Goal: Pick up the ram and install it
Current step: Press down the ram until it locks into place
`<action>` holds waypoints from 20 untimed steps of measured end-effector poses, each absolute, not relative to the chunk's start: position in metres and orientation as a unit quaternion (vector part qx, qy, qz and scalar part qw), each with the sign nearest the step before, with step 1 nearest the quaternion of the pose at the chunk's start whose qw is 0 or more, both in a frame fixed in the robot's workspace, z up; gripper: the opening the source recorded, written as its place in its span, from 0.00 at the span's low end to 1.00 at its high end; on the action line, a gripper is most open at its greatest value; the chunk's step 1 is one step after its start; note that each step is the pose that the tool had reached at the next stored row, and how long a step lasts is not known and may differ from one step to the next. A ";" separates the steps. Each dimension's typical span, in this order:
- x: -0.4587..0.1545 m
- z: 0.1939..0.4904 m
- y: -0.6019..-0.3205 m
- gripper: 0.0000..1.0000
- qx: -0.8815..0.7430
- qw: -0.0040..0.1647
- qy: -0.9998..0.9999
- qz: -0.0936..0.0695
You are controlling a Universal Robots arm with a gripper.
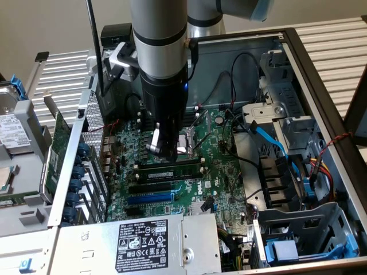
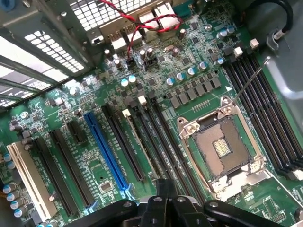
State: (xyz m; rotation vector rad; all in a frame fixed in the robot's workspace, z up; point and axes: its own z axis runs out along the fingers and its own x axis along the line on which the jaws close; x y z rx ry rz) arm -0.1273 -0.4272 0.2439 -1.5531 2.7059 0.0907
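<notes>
Open PC case (image 1: 321,74) lies on its side w/ the motherboard (image 1: 221,183) facing up. Arm (image 1: 160,40) comes down from above into the middle of the board. Gripper (image 1: 166,153) sits low over the CPU socket area, just above the memory slots. Fingers are pinched fully together, nothing seen between them in the exterior view.

RAM stick (image 1: 170,171) lies lengthwise in a slot right under the gripper, green edge w/ dark chips, on the near side of the CPU socket (image 1: 189,143). Can't tell if gripper tip touches it or hangs just above.

Wrist view: black gripper body (image 2: 165,210) at the frame edge, fingers themselves not clear there. CPU socket (image 2: 221,151) open w/ metal frame, empty memory slots (image 2: 265,113) on one side of it, another bank (image 2: 161,137) on the other. Blue expansion slot (image 2: 106,151) and white slot (image 2: 28,182) further off. Red wires (image 2: 142,21) by the rear ports.

Exterior view's left: green card w/ metal bracket (image 1: 56,152) stands outside the case, hard drive (image 1: 11,129) beside it. Power supply (image 1: 143,240) w/ label at the near edge. Blue cable (image 1: 269,137) runs toward the drive bays on the exterior view's right.
</notes>
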 end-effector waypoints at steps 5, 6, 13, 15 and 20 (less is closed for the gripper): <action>-0.127 0.244 -0.427 0.11 -0.465 0.011 0.885 0.029; -0.127 0.244 -0.427 0.11 -0.458 0.011 0.888 0.029; -0.127 0.244 -0.427 0.11 -0.411 0.013 0.911 0.028; -0.127 0.244 -0.427 0.11 -0.398 0.013 0.917 0.028; -0.127 0.244 -0.427 0.11 -0.366 0.014 0.930 0.027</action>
